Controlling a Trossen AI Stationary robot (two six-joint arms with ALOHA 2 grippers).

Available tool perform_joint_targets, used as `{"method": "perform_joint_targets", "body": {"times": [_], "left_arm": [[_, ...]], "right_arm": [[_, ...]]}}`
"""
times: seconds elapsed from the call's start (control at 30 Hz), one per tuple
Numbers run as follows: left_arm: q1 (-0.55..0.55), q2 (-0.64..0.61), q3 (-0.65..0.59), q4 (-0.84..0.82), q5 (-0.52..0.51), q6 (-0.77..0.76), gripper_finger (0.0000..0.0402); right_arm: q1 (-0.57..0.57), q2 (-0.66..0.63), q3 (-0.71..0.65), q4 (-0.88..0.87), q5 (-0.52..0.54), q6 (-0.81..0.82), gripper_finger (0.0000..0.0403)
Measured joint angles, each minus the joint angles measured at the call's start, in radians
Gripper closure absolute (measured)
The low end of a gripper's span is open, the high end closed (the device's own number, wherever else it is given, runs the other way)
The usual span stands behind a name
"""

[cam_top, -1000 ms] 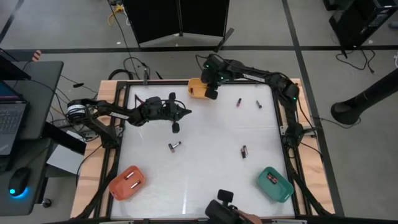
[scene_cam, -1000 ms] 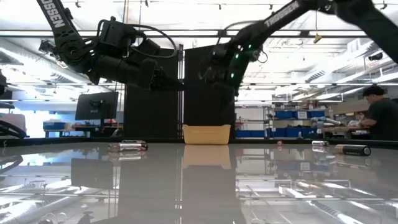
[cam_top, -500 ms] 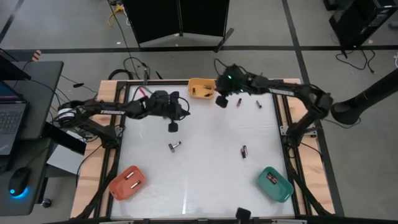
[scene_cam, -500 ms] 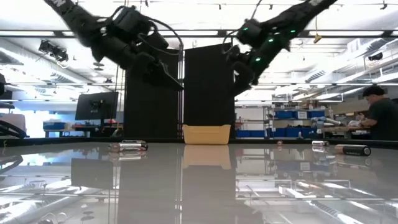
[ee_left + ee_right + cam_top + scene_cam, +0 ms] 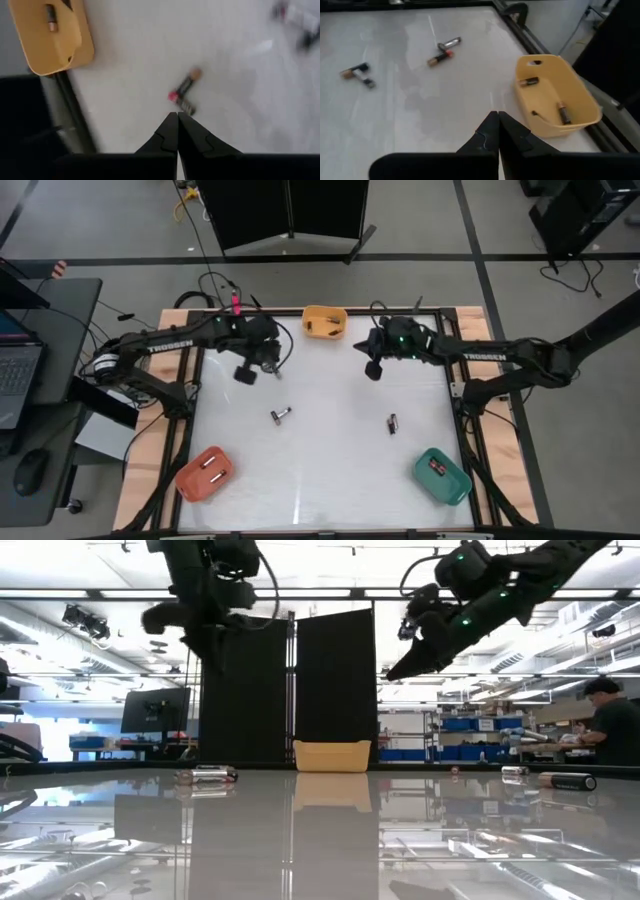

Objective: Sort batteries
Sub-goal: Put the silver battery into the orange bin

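Observation:
Two batteries (image 5: 280, 415) lie side by side on the white table left of its middle, and two batteries lie together right of it. The yellow bin (image 5: 323, 322) at the far edge holds batteries (image 5: 562, 112). My left gripper (image 5: 245, 374) hangs shut over the far left part of the table, pointing steeply down, with nothing in it. The pair (image 5: 184, 95) lies ahead of its tips (image 5: 177, 120). My right gripper (image 5: 372, 369) is shut and bare, raised just right of the yellow bin (image 5: 555, 95) and slanting down toward the table's left.
An orange bin (image 5: 205, 472) with batteries stands at the near left. A green bin (image 5: 441, 476) stands at the near right. A black frame (image 5: 195, 395) borders the table. In the low view more batteries (image 5: 565, 780) lie at the right, and a person (image 5: 610, 725) is in the room beyond.
My right gripper has drawn back from over the yellow bin toward the table's right and near edges. My left gripper has risen, moved toward the table's left edge and tipped from nearly level to steeply down. The batteries on the table have stayed put.

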Motion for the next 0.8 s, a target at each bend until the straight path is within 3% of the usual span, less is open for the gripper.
{"method": "perform_joint_targets", "body": {"times": [0.13, 0.4, 0.57, 0.8], "left_arm": [[0.048, 0.015, -0.002, -0.063, -0.01, 0.217, 0.0392], [0.216, 0.177, -0.004, -0.068, -0.013, 0.405, 0.0392], [0.247, 0.279, -0.006, -0.042, -0.027, 0.491, 0.0391], [0.239, 0.316, -0.005, 0.019, -0.03, 0.462, 0.0379]], "right_arm": [[0.033, -0.014, -0.03, 0.014, 0.025, 0.013, 0.0395], [0.058, -0.01, -0.032, 0.044, 0.029, 0.015, 0.0394], [0.057, -0.01, -0.032, 0.042, 0.029, 0.015, 0.0394], [0.057, -0.01, -0.032, 0.04, 0.029, -0.001, 0.0394]]}}
